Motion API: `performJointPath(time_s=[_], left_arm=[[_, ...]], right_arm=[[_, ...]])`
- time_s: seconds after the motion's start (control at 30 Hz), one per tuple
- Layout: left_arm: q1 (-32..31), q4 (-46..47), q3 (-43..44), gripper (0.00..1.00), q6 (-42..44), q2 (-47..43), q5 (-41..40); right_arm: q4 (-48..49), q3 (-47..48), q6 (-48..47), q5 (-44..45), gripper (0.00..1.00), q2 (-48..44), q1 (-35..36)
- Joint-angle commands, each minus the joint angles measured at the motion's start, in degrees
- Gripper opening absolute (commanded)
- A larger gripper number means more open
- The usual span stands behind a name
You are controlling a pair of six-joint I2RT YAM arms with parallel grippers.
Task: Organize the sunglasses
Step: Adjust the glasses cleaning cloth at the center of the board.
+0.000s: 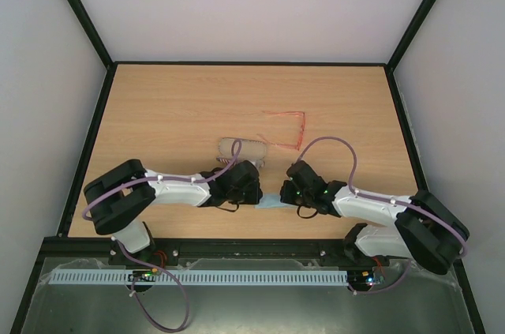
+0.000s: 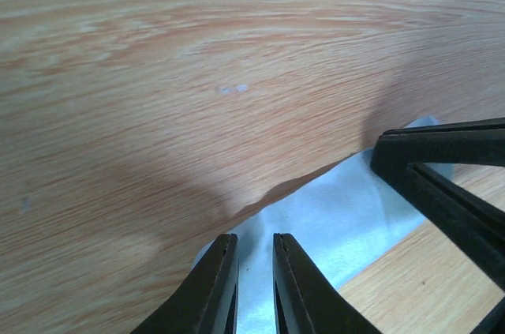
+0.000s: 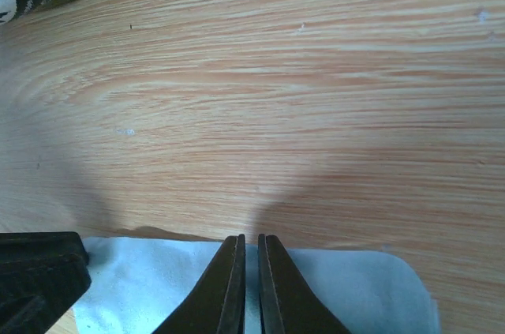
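L gripper (image 2: 252, 243): fingers nearly together, only a slim gap, looks pinched on the near part of the light blue square cloth (image 2: 339, 208). R gripper (image 3: 246, 241): fingers almost touching, tips at the far edge of the same cloth, looks clamped on it too. The two grippers face each other w/ the cloth stretched between them, low over the light wood tabletop (image 1: 173, 113).

Thin red wire-framed sunglasses (image 1: 301, 129) lie on the tabletop beyond the R gripper, apart from it, arms unfolded, not in any container.

Oblong patterned case (image 1: 239, 149) lies flat just beyond the L gripper, partly hidden by that arm. Can't tell if it's open or closed; nothing visible in it. Sunglasses sit just to the case's right and a bit farther out, not touching it as far as visible.
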Motion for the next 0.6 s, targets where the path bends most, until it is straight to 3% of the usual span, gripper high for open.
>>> performJointPath(time_s=[0.0, 0.57], left_arm=[[0.36, 0.50, -1.15, 0.15, 0.06, 1.37, -0.65], [0.75, -5.61, 1.19, 0.16, 1.15, -5.20, -2.66]], right_arm=[[2.05, -1.22, -0.33, -0.11, 0.09, 0.91, -0.29], [-9.96, 3.09, -2.07, 3.99, 0.10, -9.92, -2.29]])
